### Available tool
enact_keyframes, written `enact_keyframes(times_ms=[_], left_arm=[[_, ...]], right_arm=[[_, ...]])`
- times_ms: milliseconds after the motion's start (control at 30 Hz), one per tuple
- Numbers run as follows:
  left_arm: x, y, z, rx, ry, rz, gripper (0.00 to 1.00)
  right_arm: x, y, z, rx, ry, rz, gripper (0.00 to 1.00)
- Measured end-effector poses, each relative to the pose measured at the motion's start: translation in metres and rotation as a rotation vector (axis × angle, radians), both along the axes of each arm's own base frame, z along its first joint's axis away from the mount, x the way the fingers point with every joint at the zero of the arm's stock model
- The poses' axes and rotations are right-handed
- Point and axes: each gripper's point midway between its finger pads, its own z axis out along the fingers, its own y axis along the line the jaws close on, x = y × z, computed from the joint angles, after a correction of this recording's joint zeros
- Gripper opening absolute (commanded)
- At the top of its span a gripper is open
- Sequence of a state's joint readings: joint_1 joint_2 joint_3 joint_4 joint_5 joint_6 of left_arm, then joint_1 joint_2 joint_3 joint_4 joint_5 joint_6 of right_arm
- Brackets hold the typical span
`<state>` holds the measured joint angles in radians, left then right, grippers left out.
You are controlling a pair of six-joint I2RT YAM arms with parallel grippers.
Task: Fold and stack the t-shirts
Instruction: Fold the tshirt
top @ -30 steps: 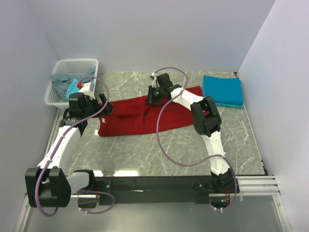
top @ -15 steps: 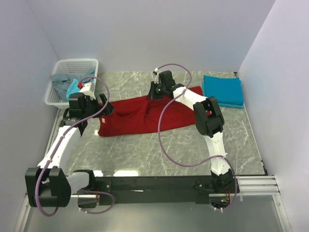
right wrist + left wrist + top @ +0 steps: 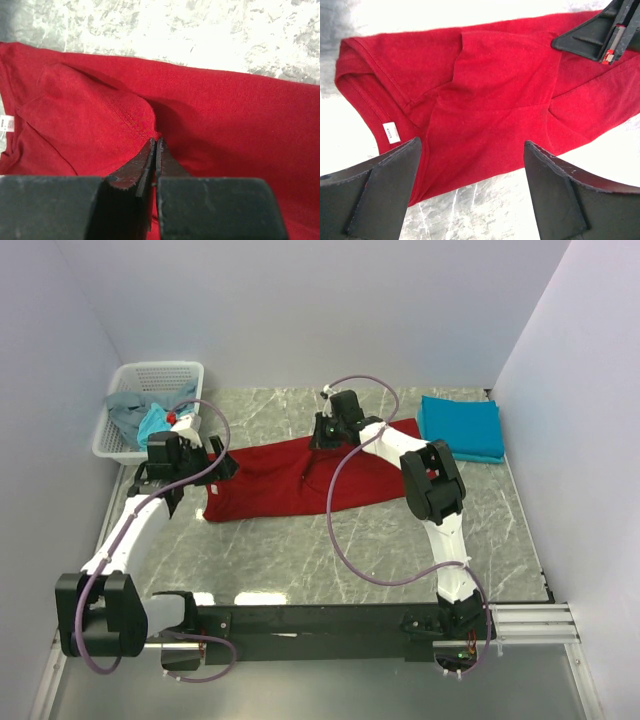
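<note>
A dark red t-shirt lies spread across the middle of the marble table, one sleeve folded in over its body. My right gripper sits at the shirt's far edge, shut on the hem of that folded sleeve, which bunches up at the gripper's tips. My left gripper hovers open over the shirt's left end, above the far corner. The white neck label shows just beyond its left finger. A folded teal-blue t-shirt lies at the back right.
A white mesh basket stands at the back left holding a grey shirt and a light turquoise one. The right gripper's black fingers show at the top right of the left wrist view. Walls close in on three sides.
My right gripper has shifted a little to the right and back along the shirt's far edge with the sleeve hem in it. My left gripper has barely moved.
</note>
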<state>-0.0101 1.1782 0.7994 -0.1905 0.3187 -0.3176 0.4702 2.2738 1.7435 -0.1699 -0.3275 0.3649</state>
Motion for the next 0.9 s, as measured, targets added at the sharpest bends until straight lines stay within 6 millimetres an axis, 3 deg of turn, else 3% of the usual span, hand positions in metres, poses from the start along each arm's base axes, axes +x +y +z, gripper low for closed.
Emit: enact_keyframes(times_ms=[233,267,400,533,633,767,900], left_arm=[[0.004,-0.004,-0.023,-0.018,0.079,-0.018,0.80],[0.009,-0.005,-0.026,-0.022,0.096,-0.021,0.76],[0.030,-0.009,-0.041,-0.034,0.176,-0.041,0.69],[0.052,-0.011,-0.061,-0.031,0.250,-0.065,0.61],[0.058,-0.014,-0.079,-0.032,0.304,-0.098,0.60],[0.049,-0.017,-0.100,-0.030,0.380,-0.130,0.60],[0.049,-0.023,-0.102,-0.009,0.397,-0.163,0.60]], right_arm=[[-0.001,0.000,0.000,-0.005,-0.004,0.016,0.18],[-0.002,0.000,-0.001,-0.004,-0.003,0.019,0.25],[-0.001,-0.002,0.000,0.001,0.000,0.022,0.35],[0.001,-0.007,0.004,0.012,0.002,0.022,0.36],[0.002,-0.013,0.017,0.026,-0.011,0.026,0.36],[-0.007,-0.018,0.049,0.047,-0.057,0.081,0.36],[-0.023,-0.012,0.074,0.083,-0.102,0.229,0.38]])
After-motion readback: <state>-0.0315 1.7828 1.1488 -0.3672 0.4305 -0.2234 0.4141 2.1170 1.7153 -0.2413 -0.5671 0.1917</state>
